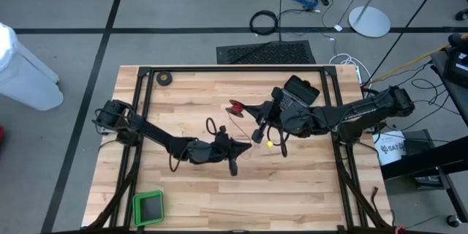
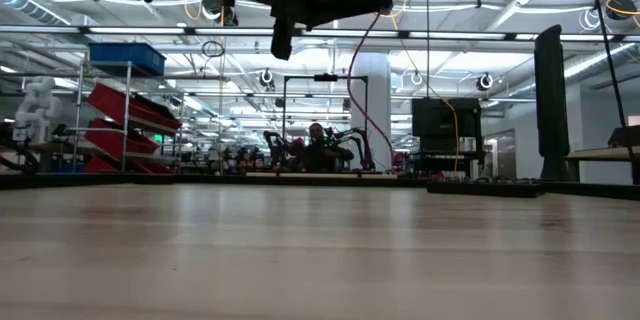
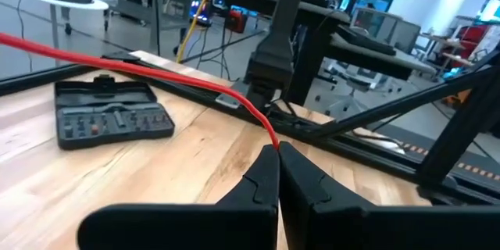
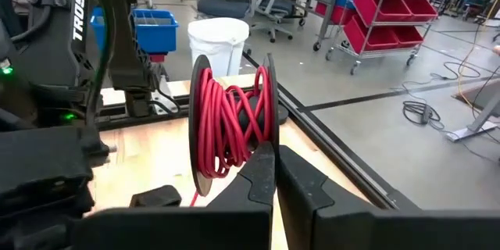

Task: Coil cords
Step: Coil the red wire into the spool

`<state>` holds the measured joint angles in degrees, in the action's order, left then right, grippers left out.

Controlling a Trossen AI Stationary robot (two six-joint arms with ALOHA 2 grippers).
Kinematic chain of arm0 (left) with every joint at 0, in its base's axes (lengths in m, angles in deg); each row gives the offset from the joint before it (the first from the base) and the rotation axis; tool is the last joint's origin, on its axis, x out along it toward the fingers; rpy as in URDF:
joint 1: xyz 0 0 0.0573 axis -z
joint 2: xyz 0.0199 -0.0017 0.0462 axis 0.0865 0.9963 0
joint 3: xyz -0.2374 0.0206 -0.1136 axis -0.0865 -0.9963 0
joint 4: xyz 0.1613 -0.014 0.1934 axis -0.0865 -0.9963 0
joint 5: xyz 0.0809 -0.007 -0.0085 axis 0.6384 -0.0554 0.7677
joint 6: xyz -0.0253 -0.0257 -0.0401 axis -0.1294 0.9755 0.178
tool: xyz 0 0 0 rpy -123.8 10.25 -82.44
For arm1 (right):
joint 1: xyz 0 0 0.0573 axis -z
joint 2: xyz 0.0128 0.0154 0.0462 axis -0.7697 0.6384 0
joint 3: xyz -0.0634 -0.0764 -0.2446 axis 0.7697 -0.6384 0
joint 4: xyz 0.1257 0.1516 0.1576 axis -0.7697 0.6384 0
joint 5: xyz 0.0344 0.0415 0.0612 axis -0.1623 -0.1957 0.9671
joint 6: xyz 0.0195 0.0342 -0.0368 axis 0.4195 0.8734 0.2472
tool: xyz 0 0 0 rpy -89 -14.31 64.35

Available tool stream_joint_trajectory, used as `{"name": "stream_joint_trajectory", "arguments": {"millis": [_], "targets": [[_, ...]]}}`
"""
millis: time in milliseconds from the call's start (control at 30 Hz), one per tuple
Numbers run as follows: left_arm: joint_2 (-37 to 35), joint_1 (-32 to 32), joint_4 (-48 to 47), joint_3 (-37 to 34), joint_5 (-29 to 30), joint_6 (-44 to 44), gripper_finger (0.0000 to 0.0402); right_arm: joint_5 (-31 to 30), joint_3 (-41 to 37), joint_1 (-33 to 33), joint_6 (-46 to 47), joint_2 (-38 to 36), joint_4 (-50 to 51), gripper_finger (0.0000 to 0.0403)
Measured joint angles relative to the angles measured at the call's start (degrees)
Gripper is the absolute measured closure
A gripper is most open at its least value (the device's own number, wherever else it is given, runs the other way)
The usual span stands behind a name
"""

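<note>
The left gripper is closed on the cord and the right one on its reel near the middle of the table. Left gripper has its fingers pressed together on the thin red wire, which runs slack away from the fingertips across the wood. Right gripper has its fingers pinched against the small black reel, which stands on edge at the fingertips with red wire wound loosely between its two flanges.

From above, the reel sits just ahead of the right gripper, and the left gripper hangs a little nearer the front edge, the two arms meeting almost head to head.

Around them lie a dark tool case beyond the left gripper, a black tape roll by the far left corner and a green tray at the near left corner. A white bin stands beyond the table.

Letters reading "TROSSE" run down the dark arm seen from the right wrist.
</note>
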<state>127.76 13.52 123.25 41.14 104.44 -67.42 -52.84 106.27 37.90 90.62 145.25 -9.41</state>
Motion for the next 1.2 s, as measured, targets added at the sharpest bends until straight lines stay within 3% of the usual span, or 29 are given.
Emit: {"name": "stream_joint_trajectory", "arguments": {"millis": [533,767,967,1100,1200], "targets": [[0.0,-0.5,-3.99,6.01,-3.25,-1.66,0.0401,0.02,0.0,-0.22,0.22,0.0,0.41,0.0403],[-1.04,0.09,-13.59,11.05,-9.76,-1.61,0.0401,0.15,0.0,-0.23,0.76,0.0,3.95,0.0403],[-6.45,0.5,-27.99,13.25,-8.99,-2.43,0.0401,0.16,0.0,-1.23,2.35,0.0,5.41,0.0403],[-9.87,-0.15,-31.27,13.25,-8.62,-3.11,0.0401,0.22,0.0,-1.94,2.7,0.0,5.44,0.0403],[-11.79,-0.57,-31.65,13.25,-11.5,-3.11,0.0401,0.37,0.0,-2.07,3.64,-0.02,5.82,0.0403]]}}
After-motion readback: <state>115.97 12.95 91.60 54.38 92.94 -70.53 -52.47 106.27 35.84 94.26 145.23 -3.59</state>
